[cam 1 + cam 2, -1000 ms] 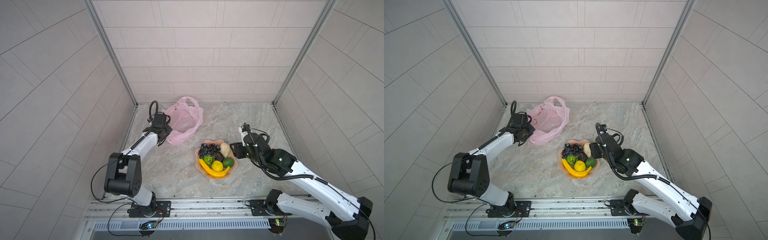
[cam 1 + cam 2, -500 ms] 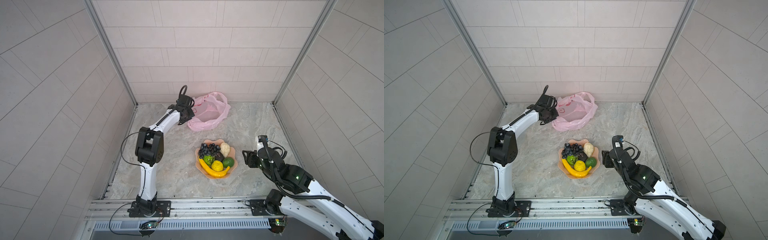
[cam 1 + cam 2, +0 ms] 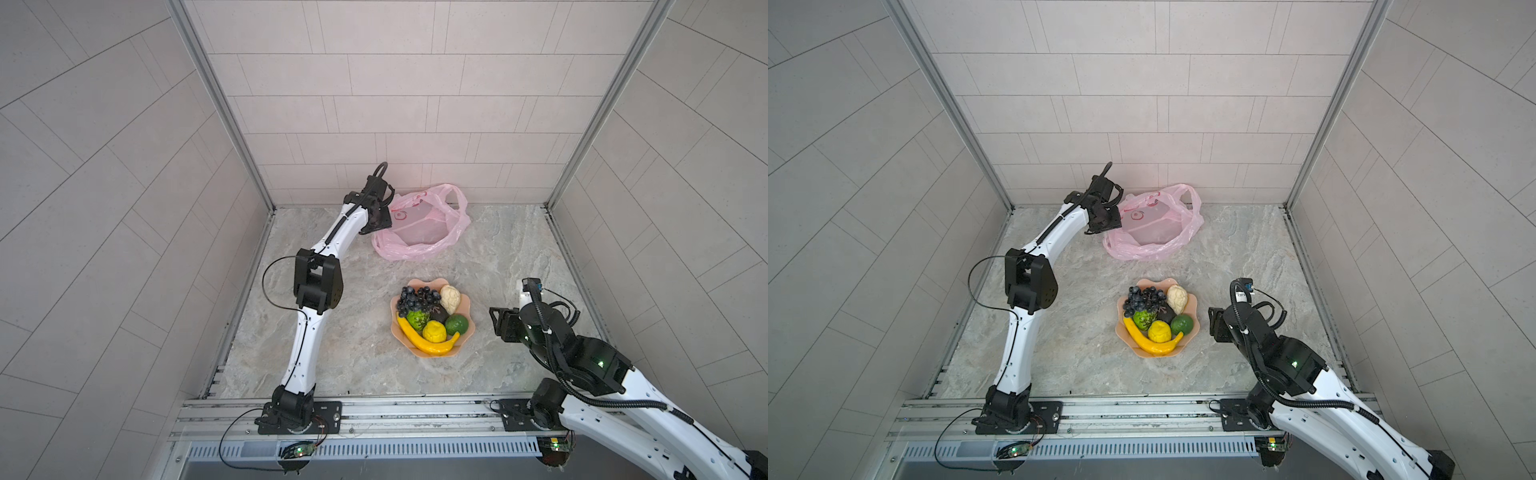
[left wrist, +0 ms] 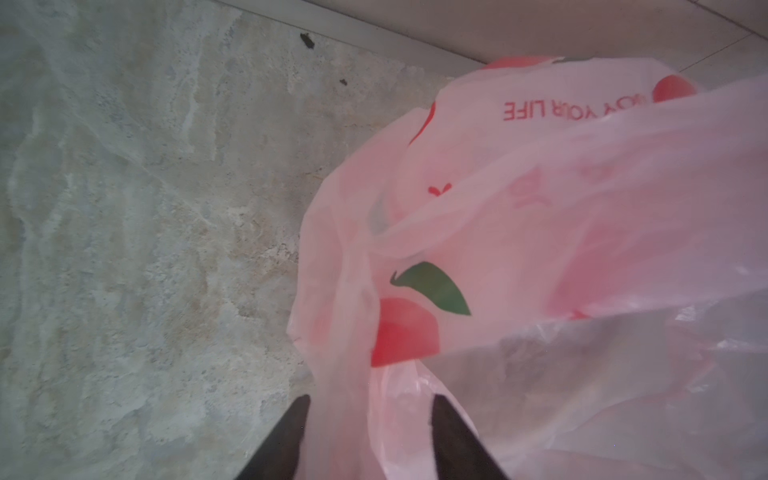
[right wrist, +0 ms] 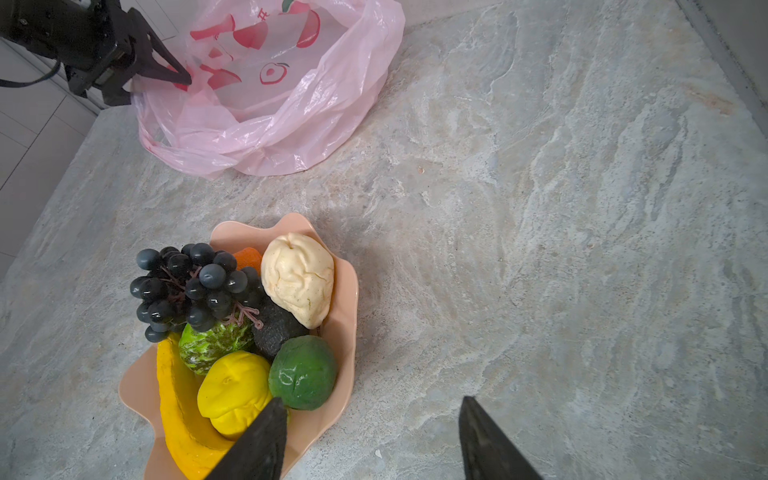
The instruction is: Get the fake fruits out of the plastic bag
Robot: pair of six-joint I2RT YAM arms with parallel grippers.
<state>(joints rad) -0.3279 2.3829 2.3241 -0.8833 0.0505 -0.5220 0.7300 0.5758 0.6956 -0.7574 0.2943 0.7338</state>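
Obs: the fake fruits (image 3: pixel 428 320) all lie heaped in the peach scalloped dish (image 5: pixel 347 291), mid-desk toward the near side. The banana (image 3: pixel 422 343) runs along the near rim, the grape bunch (image 3: pixel 415 296) sits far-left and the cream knobbly one (image 5: pixel 299 278) far-right.

The plastic bag (image 3: pixel 419 232) is slack on the desk (image 3: pixel 511 257) at the far edge by the back wall, well apart from the dish. Nothing solid shows through the film, so I judge it empty. That far position keeps it clear of the dish.

The left hand (image 4: pixel 370 401) is at the bag's left rim, fingers apart. Loose film runs between them, not pinched.

The right hand (image 5: pixel 374 400) hovers just right of the dish, fingers spread with nothing between them, within easy reach of the fruit.
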